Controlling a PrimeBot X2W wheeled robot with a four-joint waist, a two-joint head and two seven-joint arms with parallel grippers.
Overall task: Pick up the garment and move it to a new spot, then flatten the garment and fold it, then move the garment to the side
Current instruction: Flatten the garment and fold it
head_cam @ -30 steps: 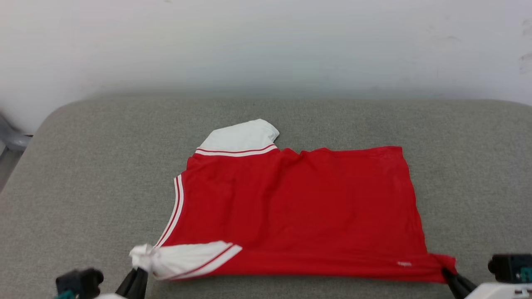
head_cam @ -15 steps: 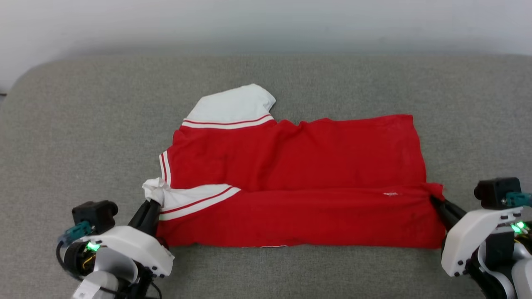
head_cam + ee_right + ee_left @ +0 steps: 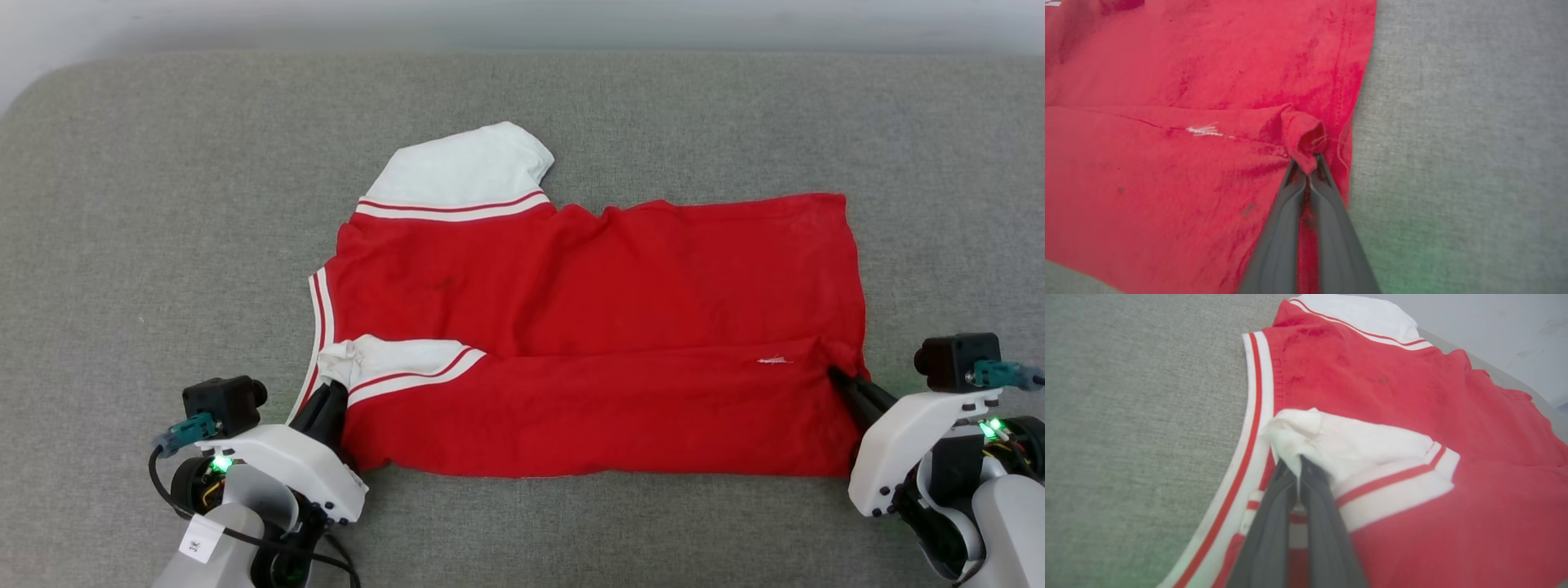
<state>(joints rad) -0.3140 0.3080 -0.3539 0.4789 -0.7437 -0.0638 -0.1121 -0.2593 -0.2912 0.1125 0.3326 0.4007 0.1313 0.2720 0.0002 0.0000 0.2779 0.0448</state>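
Lying on the grey cushion (image 3: 147,204), the shirt (image 3: 588,310) has its near edge doubled over its middle. The left claw (image 3: 331,398) pinches the white sleeve (image 3: 400,359), the right claw (image 3: 839,380) a hem corner (image 3: 1304,143). Both bites look small: uneven pulling could slip one out or skew the fold, and the bunched sleeve may crease underneath.

The left gripper (image 3: 333,390) and right gripper (image 3: 834,376), both pinching the near edge of the garment (image 3: 588,278), are now closer to its far white sleeve (image 3: 465,167) than a second ago. The folded-over strip (image 3: 604,416) is wider, and the head camera looks further down.
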